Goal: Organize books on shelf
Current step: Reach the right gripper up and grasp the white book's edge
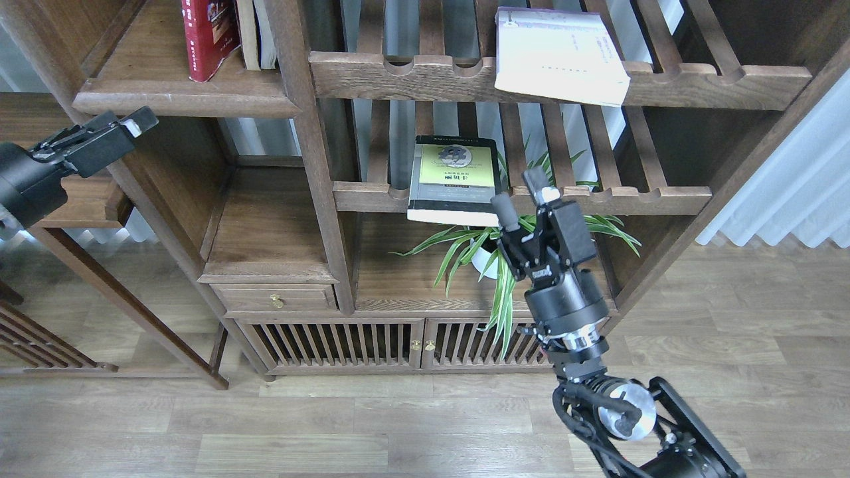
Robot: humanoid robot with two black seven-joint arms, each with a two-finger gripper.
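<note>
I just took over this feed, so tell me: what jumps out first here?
A thick white paperback lies flat on the upper slatted rack, overhanging its front rail. A black-grey book with a yellow-green panel lies on the lower rack, the right gripper open beside it. A red book stands on the solid dark-brown shelf, upper left.

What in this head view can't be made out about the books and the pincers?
- Red book: top cut off by the upper edge.
- White book: cover text too small to read.
- Left pincer: seen side-on and dark, so open or shut is unclear.
- Black book: small print unreadable.
</note>
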